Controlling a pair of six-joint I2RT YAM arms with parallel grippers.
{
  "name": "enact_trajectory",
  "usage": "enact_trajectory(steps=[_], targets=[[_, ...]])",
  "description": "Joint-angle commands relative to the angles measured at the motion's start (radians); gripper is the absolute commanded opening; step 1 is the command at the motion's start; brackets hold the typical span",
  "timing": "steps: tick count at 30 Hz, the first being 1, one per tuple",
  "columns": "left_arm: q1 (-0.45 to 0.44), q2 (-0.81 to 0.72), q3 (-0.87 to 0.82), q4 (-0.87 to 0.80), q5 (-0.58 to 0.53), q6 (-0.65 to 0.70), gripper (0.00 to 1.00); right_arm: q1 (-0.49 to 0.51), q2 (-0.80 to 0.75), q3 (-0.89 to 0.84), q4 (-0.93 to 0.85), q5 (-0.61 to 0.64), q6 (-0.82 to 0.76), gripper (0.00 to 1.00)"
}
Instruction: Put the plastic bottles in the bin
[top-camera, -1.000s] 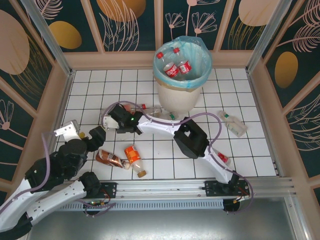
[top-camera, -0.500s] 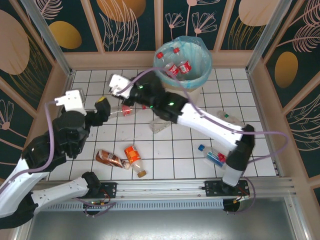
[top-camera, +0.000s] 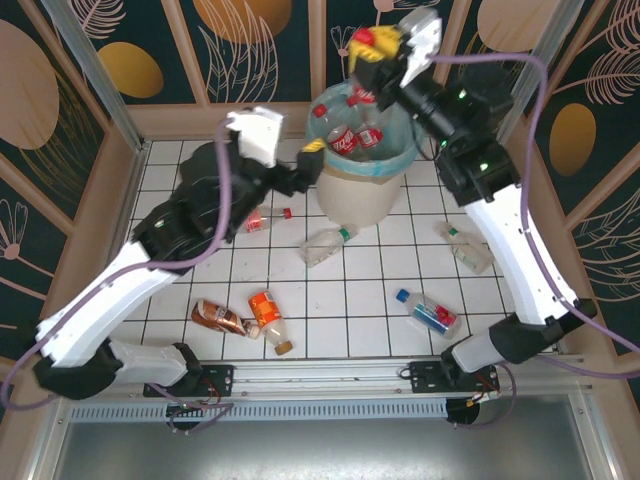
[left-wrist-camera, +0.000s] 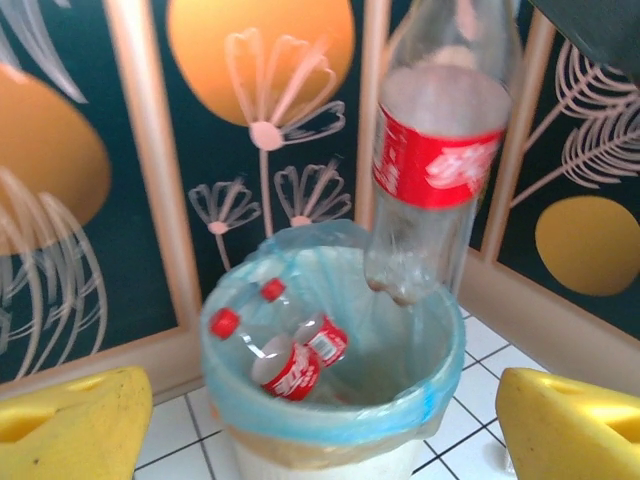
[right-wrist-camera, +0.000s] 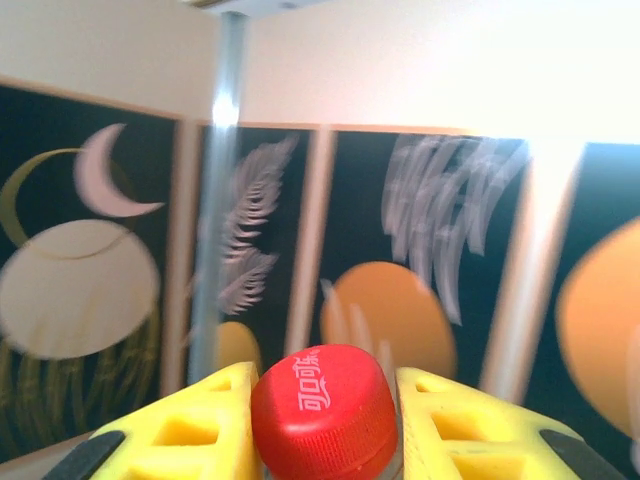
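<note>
Aloft, clear red-capped bottle (left-wrist-camera: 440, 160), red label, hanging upright above bin (left-wrist-camera: 330, 408)

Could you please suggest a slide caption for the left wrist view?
Red-labelled bottle hangs over the bin holding two bottles; left end effector open.

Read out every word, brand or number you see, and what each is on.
"可口可乐": white script on the red cap of the clear plastic bottle in the right gripper.
White script on that bottle's red label: too blurred to read.
Labels on the other bottles, in the cream-white bin and on the tiles: too small to read.
</note>
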Motion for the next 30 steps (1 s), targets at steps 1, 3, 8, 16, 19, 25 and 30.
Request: enact_trajectory(steps=[1, 3, 8, 16, 19, 25, 30], targets=[[0.001, 0.119, 0.082, 0.02, 0.082, 0.042, 0.89, -0.105, 0.076, 0.032, -0.101, -0.021, 0.118, 0.19], [0.001, 0.19, 0.122, 0.018, 0.099, 0.007, 0.89, -0.137, 0.102, 0.01, -0.102, -0.006, 0.135, 0.19], [0.001, 0.276, 0.111, 0.062, 0.164, -0.109, 0.89, -0.187, 0.168, -0.09, -0.028, -0.048, 0.171, 0.19], [0.001, 0.241, -0.033, 0.132, 0.161, -0.185, 0.89, -0.201, 0.221, -0.248, 0.015, -0.013, 0.143, 0.24], [0.001, 0.224, -0.06, 0.129, 0.133, -0.179, 0.89, -0.204, 0.206, -0.355, 0.065, 0.008, 0.134, 0.27], [0.001, 0.21, -0.083, 0.126, 0.106, -0.177, 0.9, -0.209, 0.219, -0.464, 0.115, 0.027, 0.131, 0.37], [0.002, 0.206, -0.085, 0.101, 0.081, -0.189, 0.9, -0.214, 0.244, -0.423, 0.076, 0.019, 0.138, 0.5]])
